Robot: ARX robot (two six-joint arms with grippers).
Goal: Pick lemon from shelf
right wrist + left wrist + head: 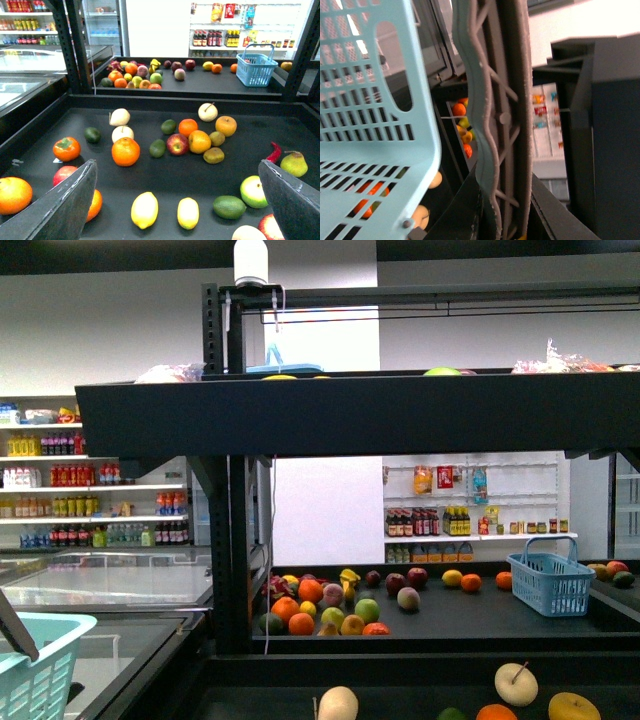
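Right claw (pixel 176 163) spread wide over dark shelf (pixel 250 141) surface, lemon (pixel 144 210) beside second lemon (pixel 188 213) at bottom centre, left claw (pixel 495 130) gripping pale blue basket (pixel 370 100) by its rim.

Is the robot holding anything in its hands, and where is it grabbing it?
Right gripper: open, holding nothing. Left gripper grips the light blue basket by its rim.

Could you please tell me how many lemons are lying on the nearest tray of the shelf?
2. The first lemon and second lemon lie side by side on the tray, close to the right gripper, between its open fingers. More may hide behind the fingers.
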